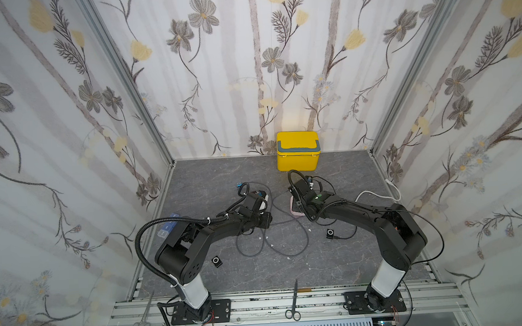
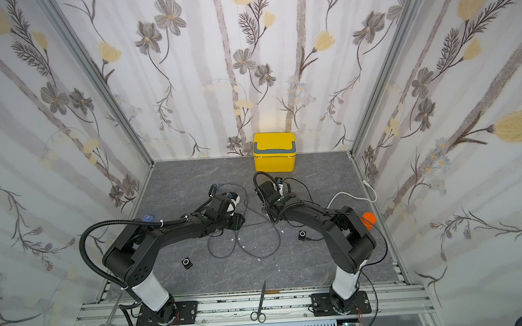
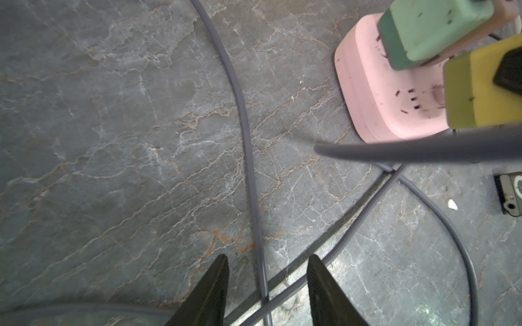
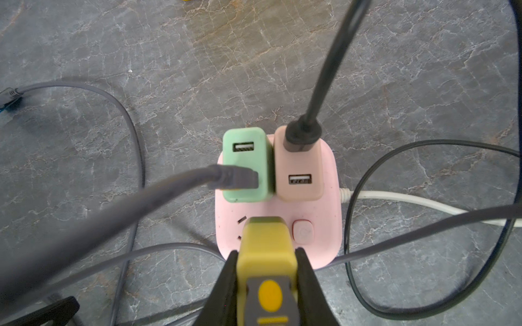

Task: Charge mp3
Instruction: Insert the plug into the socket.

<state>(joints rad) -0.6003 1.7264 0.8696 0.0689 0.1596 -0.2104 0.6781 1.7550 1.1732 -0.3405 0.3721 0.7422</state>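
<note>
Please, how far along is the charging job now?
Done: the black cable sits in the beige adapter, and the gray cable seems plugged into the green adapter. In hand: the right gripper holds the yellow adapter at the pink strip; seated or not, I cannot tell. The left gripper is open, empty. Left: the mp3 by the left arm has no cable.

L gripper jaws apart, R gripper clamped.

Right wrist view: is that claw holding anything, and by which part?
Yes: the right gripper clamps the yellow charger by its two sides, over the pink power strip. The left gripper holds nothing.
</note>
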